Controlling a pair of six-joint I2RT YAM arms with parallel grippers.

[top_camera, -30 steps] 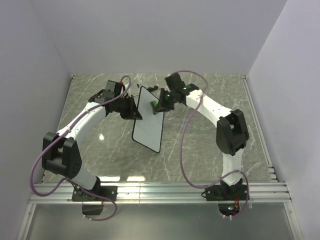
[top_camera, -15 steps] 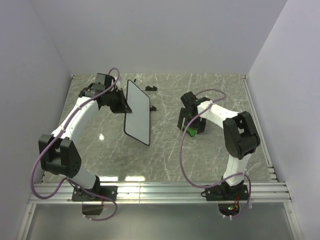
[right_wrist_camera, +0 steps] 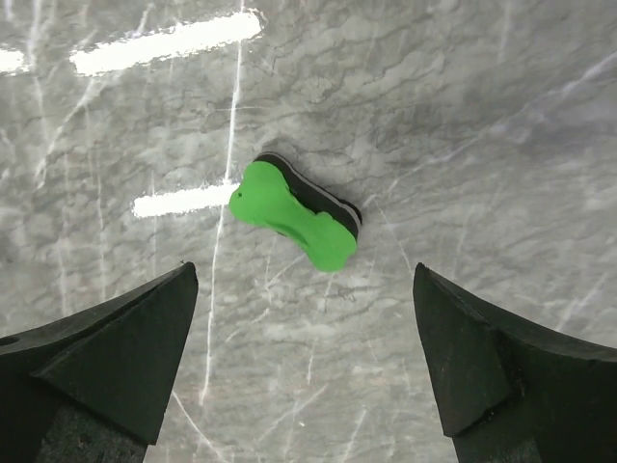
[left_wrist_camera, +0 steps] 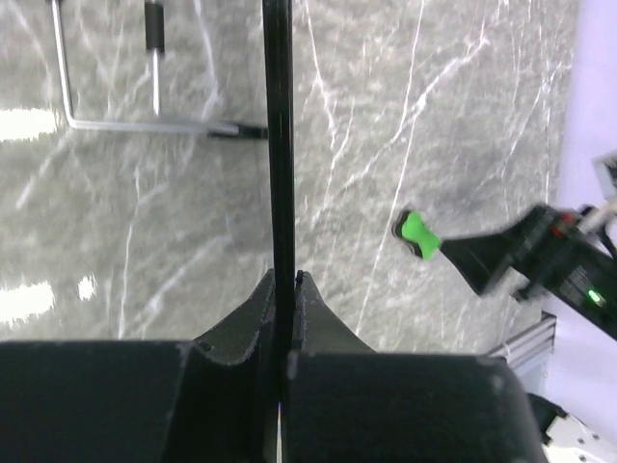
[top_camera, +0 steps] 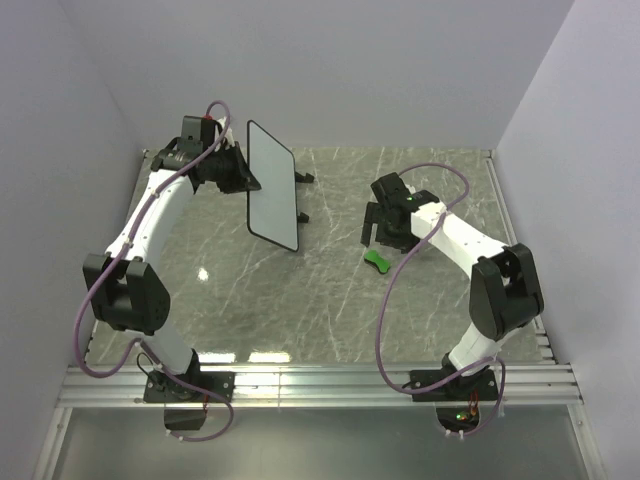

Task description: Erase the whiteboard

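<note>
Clamping the left edge of the small white rectangular whiteboard with a thin black frame (top_camera: pixel 272 187), the left tool (left_wrist_camera: pixel 282 280) has its fingers pressed tight on the rim and holds the board upright over the far-left part of the grey marbled stone counter (top_camera: pixel 300 300). Well to the right of the whiteboard, the right tool (right_wrist_camera: pixel 304 280) hangs with its fingers spread wide and nothing between them, just above the small green bone-shaped eraser (right_wrist_camera: pixel 294 214), which lies flat on the counter
</note>
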